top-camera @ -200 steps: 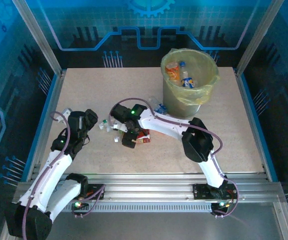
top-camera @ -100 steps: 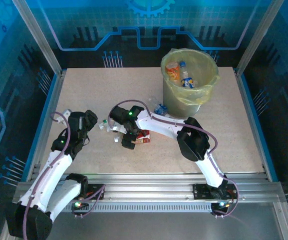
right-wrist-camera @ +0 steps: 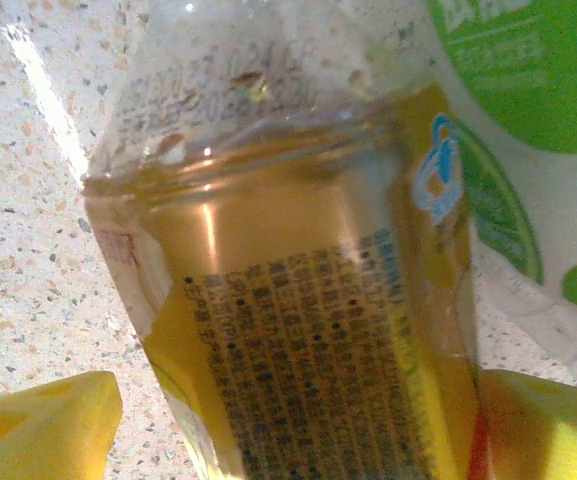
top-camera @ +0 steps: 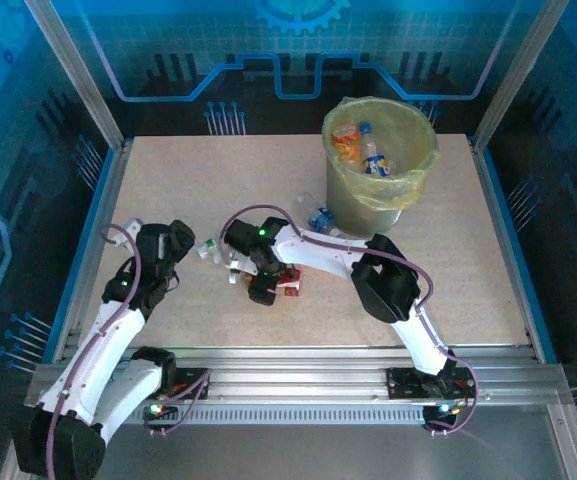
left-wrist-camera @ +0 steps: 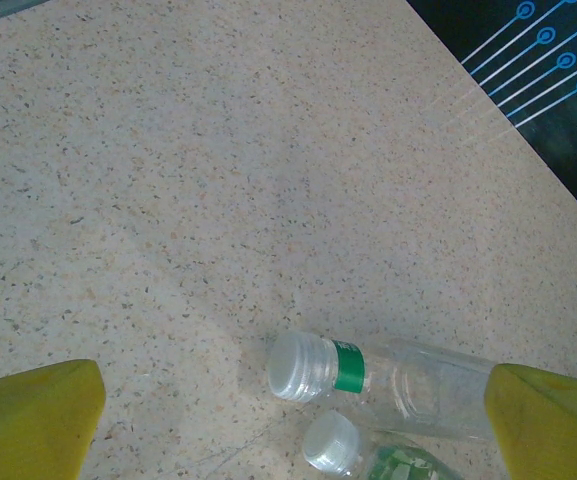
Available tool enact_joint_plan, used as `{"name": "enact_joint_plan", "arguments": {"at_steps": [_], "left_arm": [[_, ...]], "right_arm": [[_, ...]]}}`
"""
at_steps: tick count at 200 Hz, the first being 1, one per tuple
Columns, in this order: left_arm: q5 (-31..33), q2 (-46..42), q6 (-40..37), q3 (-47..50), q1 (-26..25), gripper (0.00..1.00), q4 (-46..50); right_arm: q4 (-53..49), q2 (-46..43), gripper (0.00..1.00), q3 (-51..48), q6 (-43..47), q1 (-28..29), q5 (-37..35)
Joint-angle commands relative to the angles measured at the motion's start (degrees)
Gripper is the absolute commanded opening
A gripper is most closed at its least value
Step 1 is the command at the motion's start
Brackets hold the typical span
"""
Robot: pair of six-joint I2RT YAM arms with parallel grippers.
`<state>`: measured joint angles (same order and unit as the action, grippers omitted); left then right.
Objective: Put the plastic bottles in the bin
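Right gripper (right-wrist-camera: 288, 425) is seen spread astride a yellow-labelled bottle (right-wrist-camera: 298, 320) lying on the table (top-camera: 208, 170), with a green-labelled bottle (right-wrist-camera: 528, 110) pressed beside it; grip contact cannot be told. Left gripper (left-wrist-camera: 288, 420) is held wide apart, a green-banded clear bottle (left-wrist-camera: 398, 378) lying on the table below it. The bin (top-camera: 373, 205) is placed back right, with some bottles (top-camera: 353, 140) inside.

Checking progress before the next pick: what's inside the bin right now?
The bin holds an orange-labelled bottle and a blue-capped bottle beside it. Anything beneath them, or low against the near wall, is hidden.
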<state>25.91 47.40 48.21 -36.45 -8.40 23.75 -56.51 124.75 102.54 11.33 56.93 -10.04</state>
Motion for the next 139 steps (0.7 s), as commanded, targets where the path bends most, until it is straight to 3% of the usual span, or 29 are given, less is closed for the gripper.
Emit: {"name": "enact_joint_plan", "arguments": {"at_steps": [1,33,139], "left_arm": [[0.9,-0.8,1.5,1.0,0.6,0.99,0.1],[1.1,-0.8,1.5,1.0,0.6,0.99,0.2],[1.9,-1.6,1.4,0.9,0.6,0.99,0.7]], "right_arm": [[-0.4,-1.8,0.89,-1.0,-1.2,1.3,2.1],[0.1,-1.3,0.84,-1.5,-1.8,1.9,4.2],[0.4,5.1,0.86,3.4,-1.6,2.9,5.4]]}}
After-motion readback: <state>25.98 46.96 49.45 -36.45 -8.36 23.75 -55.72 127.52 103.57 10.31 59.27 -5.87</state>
